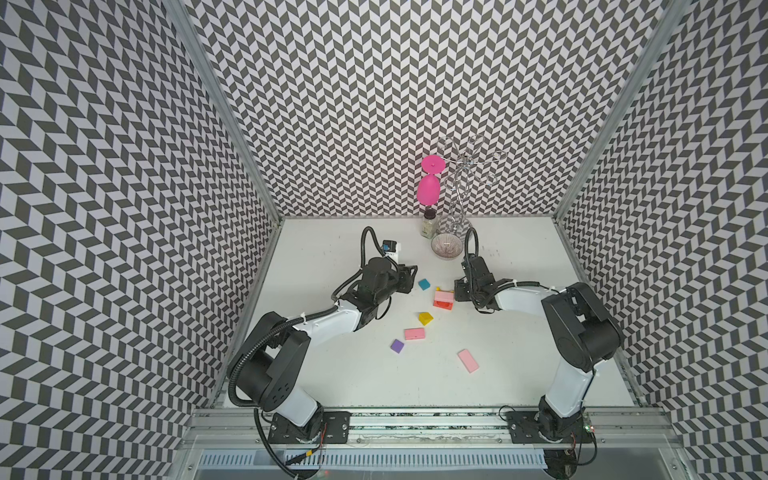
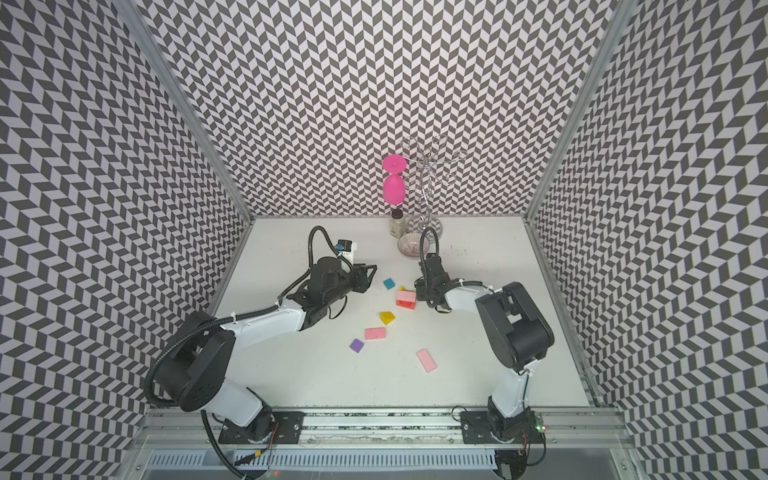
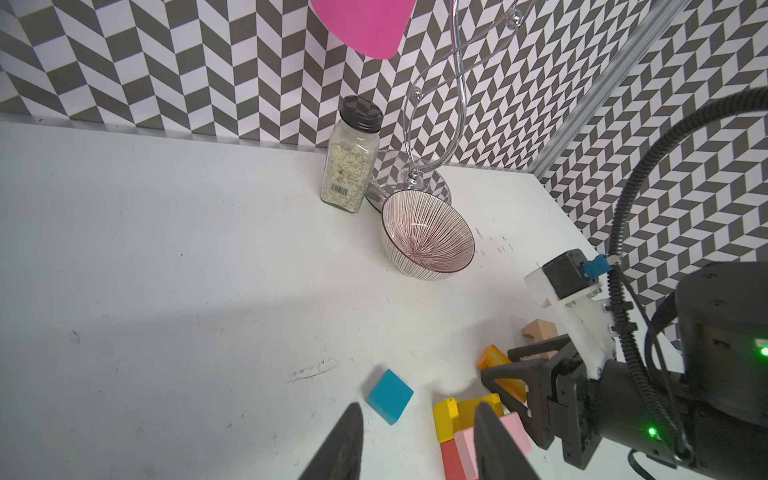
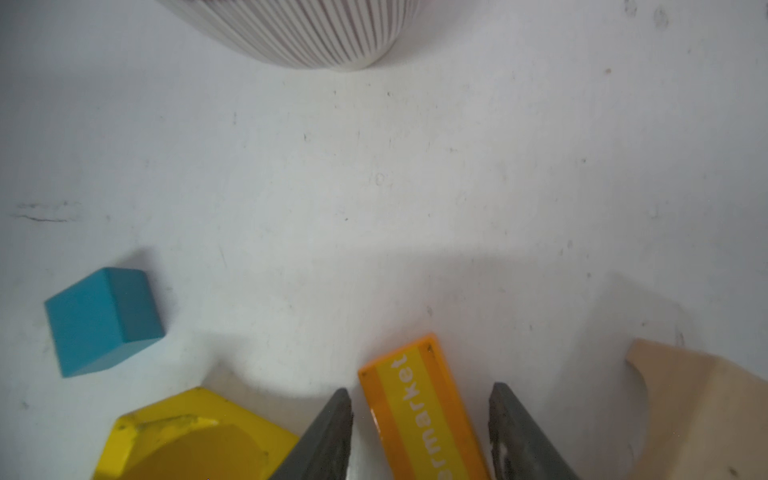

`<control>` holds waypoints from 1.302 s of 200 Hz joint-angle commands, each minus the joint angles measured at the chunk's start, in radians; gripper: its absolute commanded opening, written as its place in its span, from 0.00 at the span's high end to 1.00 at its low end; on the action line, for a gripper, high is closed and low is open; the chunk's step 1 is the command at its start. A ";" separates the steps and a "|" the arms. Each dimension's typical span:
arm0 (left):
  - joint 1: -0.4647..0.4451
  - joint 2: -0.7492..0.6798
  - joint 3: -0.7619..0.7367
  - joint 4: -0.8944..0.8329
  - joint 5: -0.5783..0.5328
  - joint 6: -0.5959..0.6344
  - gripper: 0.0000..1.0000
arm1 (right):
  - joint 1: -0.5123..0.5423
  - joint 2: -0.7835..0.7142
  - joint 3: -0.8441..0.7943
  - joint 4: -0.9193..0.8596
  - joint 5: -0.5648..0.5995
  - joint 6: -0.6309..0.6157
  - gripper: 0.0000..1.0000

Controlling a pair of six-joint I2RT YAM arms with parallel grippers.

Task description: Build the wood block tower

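Note:
The low stack, a pink slab (image 1: pixel 443 296) on a red block (image 1: pixel 442 305), stands mid-table with a yellow piece (image 3: pixel 445 415) against it. My right gripper (image 1: pixel 455 291) is just right of the stack. In its wrist view the jaws stand open astride an orange "supermarket" block (image 4: pixel 428 415) lying flat, with a gap on each side. A plain wood arch (image 4: pixel 706 407) lies beside it. My left gripper (image 1: pixel 411 277) hangs open and empty, close to a teal cube (image 1: pixel 424 284). Loose nearer the front are a yellow block (image 1: pixel 425 318), a pink slab (image 1: pixel 414 334), a purple block (image 1: pixel 397 345) and another pink slab (image 1: pixel 468 360).
A ribbed bowl (image 1: pixel 446 246) sits just behind the right gripper. A spice jar (image 1: pixel 429 224) and a wire rack (image 1: pixel 459 195) holding a pink goblet (image 1: pixel 429 189) stand against the back wall. Patterned walls close in three sides.

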 commanded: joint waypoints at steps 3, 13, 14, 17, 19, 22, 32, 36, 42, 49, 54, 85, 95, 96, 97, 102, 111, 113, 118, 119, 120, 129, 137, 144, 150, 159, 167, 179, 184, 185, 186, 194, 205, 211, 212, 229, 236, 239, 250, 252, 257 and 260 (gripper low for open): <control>0.001 -0.028 -0.010 0.020 0.007 -0.003 0.55 | 0.010 -0.022 -0.018 -0.007 0.012 0.023 0.54; 0.001 -0.029 -0.009 0.021 0.009 -0.001 0.55 | 0.010 -0.018 -0.017 -0.009 0.016 0.024 0.59; 0.000 -0.029 -0.008 0.021 0.010 -0.001 0.55 | 0.011 -0.017 -0.016 -0.010 0.016 0.024 0.59; 0.001 -0.030 -0.008 0.019 0.009 -0.001 0.55 | 0.010 -0.016 -0.015 -0.010 0.016 0.024 0.60; 0.001 -0.030 -0.008 0.019 0.010 -0.001 0.55 | 0.010 -0.015 -0.015 -0.010 0.016 0.023 0.61; 0.001 -0.030 -0.007 0.018 0.010 -0.001 0.55 | 0.009 -0.014 -0.015 -0.010 0.015 0.023 0.62; 0.000 -0.031 -0.005 0.018 0.013 0.000 0.55 | 0.010 -0.011 -0.012 -0.011 0.014 0.024 0.65; 0.001 -0.033 -0.004 0.017 0.013 0.000 0.55 | 0.010 -0.011 -0.011 -0.011 0.012 0.022 0.66; 0.000 -0.034 -0.004 0.016 0.013 0.000 0.55 | 0.009 -0.010 -0.009 -0.011 0.013 0.022 0.68; 0.000 -0.036 -0.002 0.012 0.013 0.003 0.55 | 0.008 -0.012 -0.008 -0.012 0.016 0.022 0.69; 0.001 -0.039 0.001 0.008 0.012 0.006 0.55 | 0.008 -0.013 -0.005 -0.015 0.020 0.021 0.70; 0.006 -0.104 0.005 -0.033 0.016 0.043 0.55 | 0.007 -0.059 0.039 -0.080 0.055 0.032 0.78; 0.013 -0.147 -0.010 -0.042 0.016 0.053 0.55 | 0.007 -0.093 0.052 -0.090 0.057 0.031 0.87; 0.014 -0.152 -0.012 -0.043 0.016 0.054 0.55 | 0.007 -0.097 0.053 -0.090 0.056 0.030 0.89; 0.015 -0.157 -0.014 -0.044 0.016 0.054 0.55 | 0.007 -0.101 0.053 -0.090 0.057 0.030 0.90; 0.019 -0.181 -0.023 -0.047 0.016 0.057 0.55 | 0.008 -0.124 0.054 -0.085 0.057 0.025 0.92; 0.032 -0.225 -0.041 -0.058 0.022 0.057 0.54 | 0.008 -0.171 0.049 -0.067 0.055 0.014 0.98; 0.035 -0.235 -0.045 -0.061 0.026 0.057 0.54 | 0.008 -0.183 0.046 -0.061 0.056 0.011 0.99; 0.044 -0.258 -0.053 -0.068 0.035 0.057 0.53 | 0.010 -0.214 0.034 -0.039 0.059 0.004 0.99; 0.046 -0.263 -0.055 -0.070 0.037 0.057 0.53 | 0.010 -0.220 0.031 -0.034 0.060 0.004 0.99; 0.047 -0.268 -0.057 -0.071 0.038 0.057 0.53 | 0.010 -0.227 0.029 -0.029 0.061 0.003 0.99; 0.061 -0.307 -0.075 -0.081 0.060 0.057 0.53 | 0.009 -0.279 -0.002 0.012 0.070 0.001 1.00; 0.074 -0.338 -0.091 -0.088 0.077 0.059 0.53 | 0.009 -0.312 -0.012 0.030 0.083 -0.014 1.00; 0.085 -0.367 -0.108 -0.095 0.089 0.063 0.53 | 0.009 -0.333 -0.010 0.039 0.093 -0.041 1.00; 0.095 -0.390 -0.121 -0.103 0.098 0.070 0.53 | 0.010 -0.344 -0.001 0.035 0.103 -0.055 1.00; 0.108 -0.425 -0.141 -0.121 0.108 0.083 0.52 | 0.010 -0.348 0.022 0.028 0.110 -0.075 1.00; 0.120 -0.456 -0.162 -0.136 0.112 0.103 0.53 | 0.008 -0.343 0.064 -0.006 0.112 -0.091 1.00; 0.145 -0.505 -0.204 -0.151 0.105 0.126 0.53 | 0.005 -0.309 0.159 -0.083 0.070 -0.152 1.00; 0.159 -0.526 -0.222 -0.157 0.091 0.124 0.53 | 0.006 -0.292 0.200 -0.115 0.034 -0.187 1.00; 0.162 -0.531 -0.226 -0.157 0.087 0.123 0.53 | 0.005 -0.288 0.205 -0.123 0.024 -0.196 1.00; 0.164 -0.535 -0.231 -0.157 0.083 0.122 0.53 | 0.005 -0.284 0.214 -0.131 0.014 -0.204 1.00; 0.182 -0.566 -0.264 -0.146 0.057 0.106 0.52 | 0.007 -0.256 0.266 -0.164 -0.070 -0.307 1.00; 0.202 -0.602 -0.305 -0.122 0.062 0.094 0.52 | 0.007 -0.227 0.295 -0.161 -0.095 -0.353 1.00; 0.209 -0.618 -0.319 -0.114 0.067 0.085 0.52 | 0.007 -0.217 0.308 -0.168 -0.127 -0.403 1.00; 0.209 -0.620 -0.321 -0.113 0.069 0.084 0.52 | 0.007 -0.216 0.307 -0.166 -0.134 -0.411 1.00; 0.214 -0.650 -0.342 -0.105 0.092 0.073 0.52 | 0.009 -0.215 0.268 -0.118 -0.198 -0.545 1.00; 0.214 -0.656 -0.347 -0.105 0.100 0.072 0.51 | 0.008 -0.216 0.253 -0.106 -0.232 -0.608 1.00; 0.214 -0.658 -0.348 -0.105 0.103 0.071 0.52 | 0.007 -0.217 0.243 -0.095 -0.252 -0.633 1.00; 0.214 -0.663 -0.352 -0.103 0.113 0.068 0.51 | 0.006 -0.218 0.205 -0.043 -0.339 -0.716 1.00; 0.214 -0.662 -0.353 -0.102 0.114 0.067 0.51 | 0.005 -0.217 0.201 -0.036 -0.353 -0.729 1.00; 0.214 -0.662 -0.353 -0.102 0.117 0.066 0.51 | 0.004 -0.214 0.199 -0.029 -0.390 -0.758 1.00; 0.214 -0.660 -0.353 -0.102 0.120 0.066 0.51 | 0.004 -0.211 0.203 -0.035 -0.414 -0.778 1.00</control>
